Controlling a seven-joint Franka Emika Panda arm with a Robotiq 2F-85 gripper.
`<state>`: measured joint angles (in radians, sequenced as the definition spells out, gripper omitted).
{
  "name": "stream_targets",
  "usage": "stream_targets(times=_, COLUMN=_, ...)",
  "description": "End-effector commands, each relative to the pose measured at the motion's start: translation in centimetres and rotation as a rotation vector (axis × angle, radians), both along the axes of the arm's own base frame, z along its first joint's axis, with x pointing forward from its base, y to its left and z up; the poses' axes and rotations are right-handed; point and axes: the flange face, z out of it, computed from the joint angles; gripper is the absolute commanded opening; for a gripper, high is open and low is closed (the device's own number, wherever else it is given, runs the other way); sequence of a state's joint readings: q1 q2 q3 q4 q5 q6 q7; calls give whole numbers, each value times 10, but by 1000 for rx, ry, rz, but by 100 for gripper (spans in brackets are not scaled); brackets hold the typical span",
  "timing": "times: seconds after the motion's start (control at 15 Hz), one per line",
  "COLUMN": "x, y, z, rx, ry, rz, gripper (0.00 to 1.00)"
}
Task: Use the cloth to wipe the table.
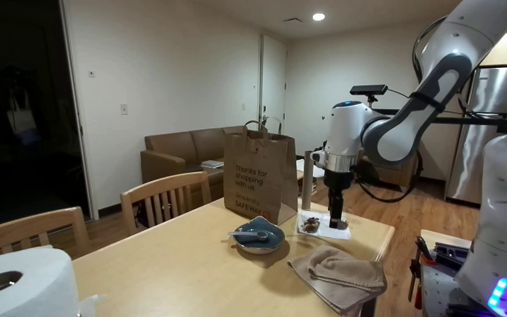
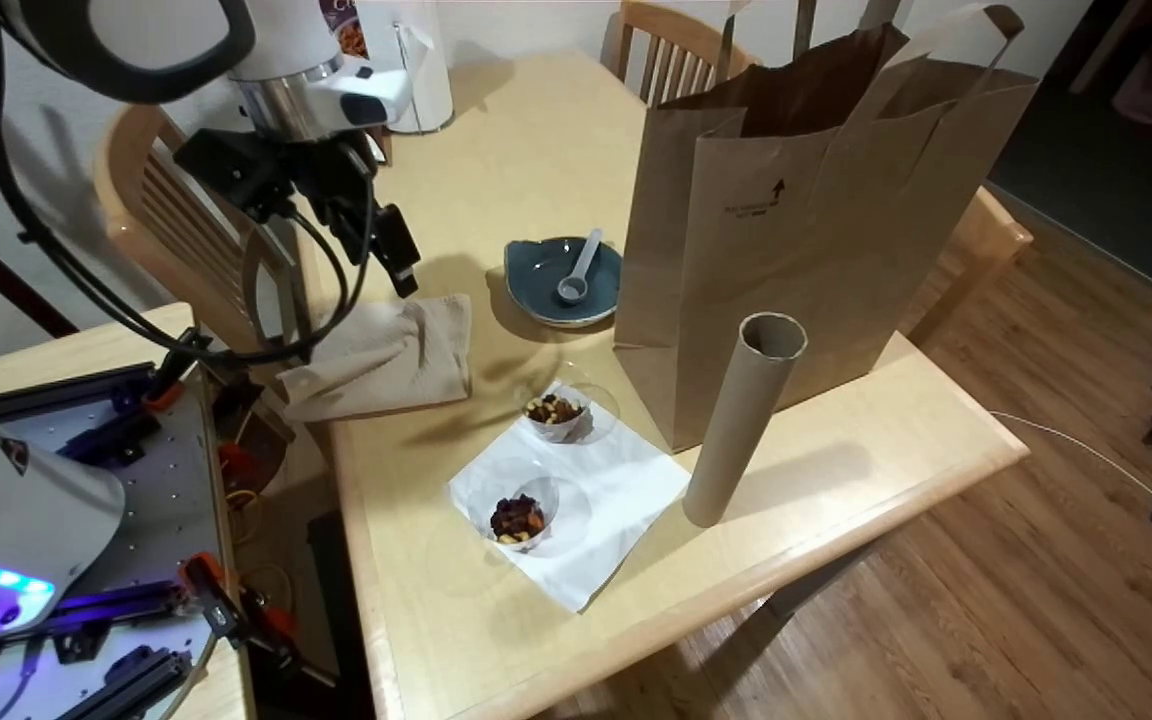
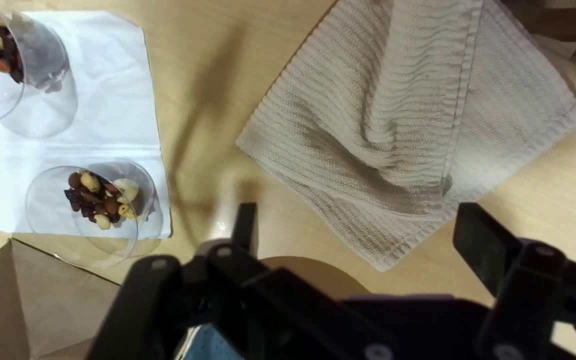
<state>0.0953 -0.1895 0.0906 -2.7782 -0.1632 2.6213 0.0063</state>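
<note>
In an exterior view, a rumpled tan cloth point(image 1: 341, 275) lies at the near right edge of a pale wood table point(image 1: 170, 268), partly reaching past that edge. The robot's gripper point(image 3: 361, 235) is above the table, near the cloth, its grip released and two fingers spread well apart. Left of the cloth sits a blue dish point(image 1: 273, 231) holding a spoon point(image 1: 261, 235); farther back are a brown paper bag point(image 1: 253, 171) and two clear cups of nuts point(image 1: 311, 225) on a white napkin point(image 1: 324, 231).

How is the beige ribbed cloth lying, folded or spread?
Loosely folded: the wrist view shows the beige ribbed cloth with rumpled layers overlapping.
</note>
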Motion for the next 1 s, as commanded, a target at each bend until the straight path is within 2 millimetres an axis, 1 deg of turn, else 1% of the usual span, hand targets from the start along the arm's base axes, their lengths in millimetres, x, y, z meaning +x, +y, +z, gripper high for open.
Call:
stream_targets(times=0.0, x=1, y=-1, z=-2, rx=3, ry=0, rz=9, gripper=100)
stream_targets(times=0.13, x=1, y=-2, z=-6, rx=4, ry=6, rz=15, gripper=100)
stream_targets(times=0.2, x=4, y=-4, z=-4, rx=-21, ry=-29, rz=43, gripper=100)
stream_targets(times=0.33, x=12, y=-3, z=0, rx=-36, ry=-106, rz=155, gripper=100)
stream_targets(times=0.47, x=14, y=-5, z=4, rx=-57, ry=-135, rz=172, gripper=100)
stream_targets(times=0.53, x=13, y=-5, z=3, rx=-55, ry=-122, rz=178, gripper=100)
stream_targets(times=0.67, x=9, y=-6, z=1, rx=-61, ry=-77, rz=120, gripper=100)
stream_targets(times=0.73, x=5, y=-2, z=-4, rx=-29, ry=-21, rz=82, gripper=100)
stream_targets(times=0.87, x=-2, y=3, z=-15, rx=55, ry=86, rz=87, gripper=100)
stream_targets(times=0.93, x=-6, y=5, z=-12, rx=91, ry=134, rz=90, gripper=100)
